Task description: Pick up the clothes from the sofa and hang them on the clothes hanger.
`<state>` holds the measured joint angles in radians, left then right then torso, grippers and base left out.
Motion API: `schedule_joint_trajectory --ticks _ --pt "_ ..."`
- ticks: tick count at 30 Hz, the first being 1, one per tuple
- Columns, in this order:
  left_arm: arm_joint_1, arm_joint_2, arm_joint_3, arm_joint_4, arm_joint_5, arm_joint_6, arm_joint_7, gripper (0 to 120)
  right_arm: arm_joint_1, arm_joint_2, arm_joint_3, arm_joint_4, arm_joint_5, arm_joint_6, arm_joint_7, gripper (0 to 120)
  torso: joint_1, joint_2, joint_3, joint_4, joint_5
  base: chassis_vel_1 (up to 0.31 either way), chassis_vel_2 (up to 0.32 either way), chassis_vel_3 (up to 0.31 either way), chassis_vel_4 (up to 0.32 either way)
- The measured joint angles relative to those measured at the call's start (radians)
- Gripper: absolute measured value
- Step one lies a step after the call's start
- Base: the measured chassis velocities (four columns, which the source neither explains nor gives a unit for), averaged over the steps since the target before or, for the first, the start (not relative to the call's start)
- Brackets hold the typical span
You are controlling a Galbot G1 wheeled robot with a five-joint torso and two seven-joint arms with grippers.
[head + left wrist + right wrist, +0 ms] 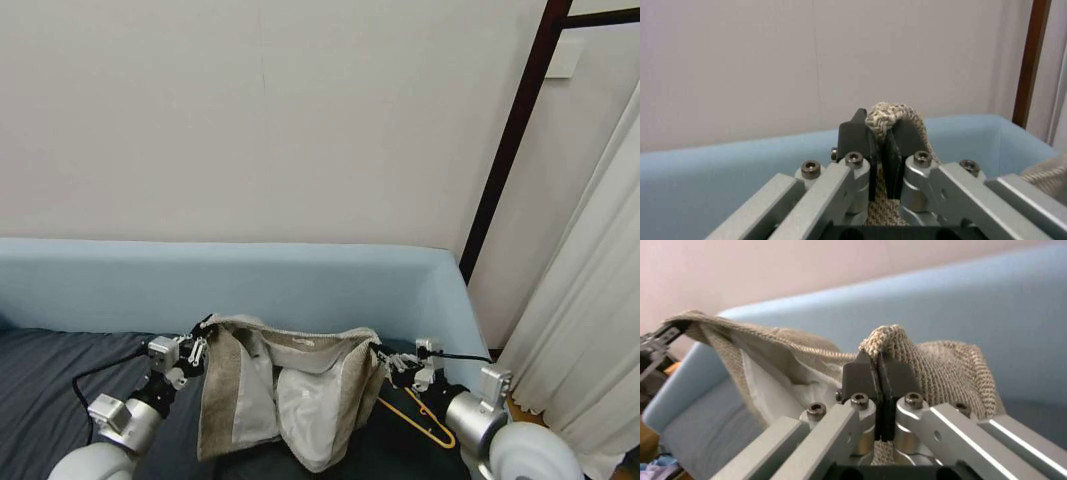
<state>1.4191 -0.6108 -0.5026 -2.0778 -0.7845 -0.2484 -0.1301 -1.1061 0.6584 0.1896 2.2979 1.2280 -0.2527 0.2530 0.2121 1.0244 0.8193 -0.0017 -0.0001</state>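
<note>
The left gripper (197,352) and the right gripper (385,362) hold up a beige knitted piece of clothing with a white lining (290,390) between them. Each gripper is closed tight on a top corner, and a bit of the knit sticks up between its black fingers. The clothing hangs in loose folds in front of the back of the light blue sofa (300,285). Its bottom edge sags down onto the dark grey seat (60,360). A thin yellow hanger (425,420) lies on the seat just beside the right gripper. A dark brown rack pole (510,140) stands by the wall past the end of the sofa, on the robot's right, next to a white curtain (590,330).
</note>
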Motion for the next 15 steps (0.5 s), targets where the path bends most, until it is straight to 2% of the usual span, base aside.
schedule_joint_trajectory --ticks 1,2,3,7,8,12,15 --pt "0.004 0.006 -0.012 -0.005 -0.007 0.001 0.0 2 0.0 -0.007 0.009 0.011 0.009 0.0 0.001 0 0.0 0.0 0.0 0.0 -0.0004 0.0 0.0 0.0 0.0" --pt "0.022 0.03 -0.069 -0.027 -0.039 0.005 -0.001 2 0.0 -0.031 0.041 0.046 0.044 -0.002 0.003 0 0.0 0.0 0.0 0.0 -0.0001 0.0 0.0 0.0 0.0" --pt "0.022 0.03 -0.069 -0.027 -0.039 0.005 -0.001 2 0.0 -0.031 0.041 0.046 0.044 -0.002 0.003 0 0.0 0.0 0.0 0.0 -0.0001 0.0 0.0 0.0 0.0" --pt "0.128 0.099 -0.286 -0.105 -0.133 0.025 -0.01 2 0.002 -0.116 0.156 0.139 0.16 -0.007 0.026 0 0.0 0.0 0.0 0.0001 0.0001 0.0 0.0 0.0 0.0" --pt "0.128 0.099 -0.286 -0.105 -0.133 0.025 -0.01 2 0.002 -0.116 0.156 0.139 0.16 -0.007 0.026 0 0.0 0.0 0.0 0.0001 0.0001 0.0 0.0 0.0 0.0" --pt "0.304 0.094 -0.514 -0.203 -0.171 0.034 -0.022 2 -0.016 -0.178 0.271 0.206 0.249 -0.012 0.046 0 0.0 0.0 0.0 0.0001 -0.0001 0.0 0.0 0.0 0.0" --pt "0.367 0.068 -0.59 -0.24 -0.17 0.036 -0.029 2 -0.017 -0.194 0.291 0.212 0.275 -0.014 0.056 0 0.0 0.0 0.0 0.0003 0.0002 0.0 0.0 0.0 0.0"
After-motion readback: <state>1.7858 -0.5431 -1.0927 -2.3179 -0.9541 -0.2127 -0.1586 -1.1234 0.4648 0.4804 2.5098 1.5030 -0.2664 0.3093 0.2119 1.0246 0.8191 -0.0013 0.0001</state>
